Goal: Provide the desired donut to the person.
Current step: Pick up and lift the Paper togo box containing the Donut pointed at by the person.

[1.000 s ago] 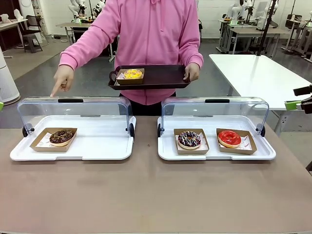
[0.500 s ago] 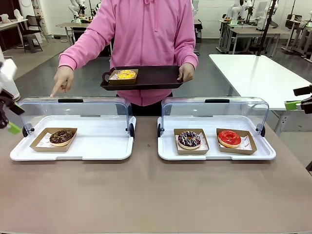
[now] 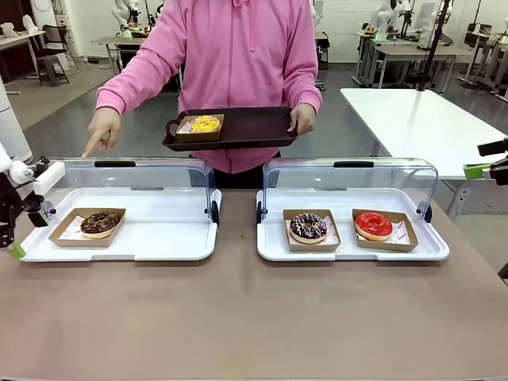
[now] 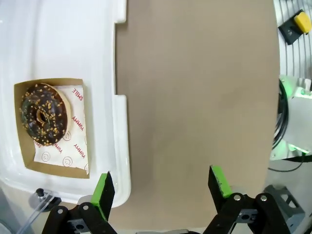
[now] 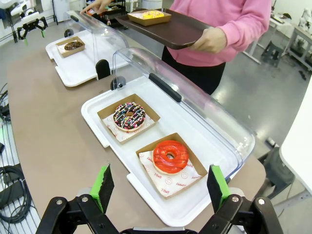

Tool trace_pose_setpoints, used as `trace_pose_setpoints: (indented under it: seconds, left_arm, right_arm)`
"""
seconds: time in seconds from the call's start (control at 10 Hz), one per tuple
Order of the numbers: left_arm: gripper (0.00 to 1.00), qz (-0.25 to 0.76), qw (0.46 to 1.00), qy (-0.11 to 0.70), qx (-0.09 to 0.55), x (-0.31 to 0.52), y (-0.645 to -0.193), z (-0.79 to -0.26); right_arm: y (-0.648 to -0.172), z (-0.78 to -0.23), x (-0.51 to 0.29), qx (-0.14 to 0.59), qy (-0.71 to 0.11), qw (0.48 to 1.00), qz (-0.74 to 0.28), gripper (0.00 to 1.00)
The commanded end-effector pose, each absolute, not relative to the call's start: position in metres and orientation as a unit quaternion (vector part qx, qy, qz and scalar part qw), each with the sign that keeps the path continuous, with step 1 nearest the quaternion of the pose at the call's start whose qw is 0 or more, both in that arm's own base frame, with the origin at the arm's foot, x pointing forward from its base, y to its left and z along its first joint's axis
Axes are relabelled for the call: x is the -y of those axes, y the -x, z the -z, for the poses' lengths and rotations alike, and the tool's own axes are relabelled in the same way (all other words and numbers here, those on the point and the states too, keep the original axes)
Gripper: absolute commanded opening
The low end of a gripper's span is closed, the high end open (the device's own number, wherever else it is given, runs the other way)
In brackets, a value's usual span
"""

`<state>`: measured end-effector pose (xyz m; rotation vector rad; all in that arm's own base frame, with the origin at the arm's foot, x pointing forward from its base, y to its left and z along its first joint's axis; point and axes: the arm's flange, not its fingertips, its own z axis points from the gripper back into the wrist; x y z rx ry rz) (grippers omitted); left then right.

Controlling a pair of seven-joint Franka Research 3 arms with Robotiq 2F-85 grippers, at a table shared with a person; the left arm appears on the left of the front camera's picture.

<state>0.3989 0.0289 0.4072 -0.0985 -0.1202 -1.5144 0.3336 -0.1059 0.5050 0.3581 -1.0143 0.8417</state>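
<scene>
I've got the left tool (image 4: pixel 162 184) down low, jaws spread wide, and the right tool (image 5: pixel 158 187) hovering high, jaws likewise apart.

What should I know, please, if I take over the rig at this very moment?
Left gripper: open, empty, over the table beside the left case.
Right gripper: open, empty, beyond the right case.
Person's hand points down at the left case, where the chocolate donut lies in its box; the other hand holds a tray.
Done: both lids open; yellow donut on the tray.
Left: probably grasp the chocolate donut's box and set it on the tray.
</scene>
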Motion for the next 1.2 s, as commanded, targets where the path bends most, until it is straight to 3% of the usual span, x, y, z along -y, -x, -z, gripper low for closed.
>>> trace_pose_setpoints:
  seconds: [0.0, 0.3, 0.5, 1.1]
  left_arm:
    - [1.00, 0.681, 0.729, 0.046, 0.057, -0.042, -0.413, -0.385]
    - [1.00, 0.679, 0.731, 0.009, 0.068, -0.041, -0.434, -0.360]
    - [1.00, 0.666, 0.739, 0.022, 0.095, -0.044, -0.448, -0.352]
    - [1.00, 0.641, 0.761, 0.009, 0.100, -0.049, -0.468, -0.336]
  right_arm:
    - [-0.337, -0.502, 0.106, 0.477, -0.174, 0.768, -0.390, 1.00]
    - [-0.337, -0.502, 0.106, 0.477, -0.174, 0.768, -0.390, 1.00]
    - [-0.337, -0.502, 0.106, 0.477, -0.174, 0.768, -0.390, 1.00]
    - [-0.337, -0.502, 0.106, 0.477, -0.174, 0.768, -0.390, 1.00]
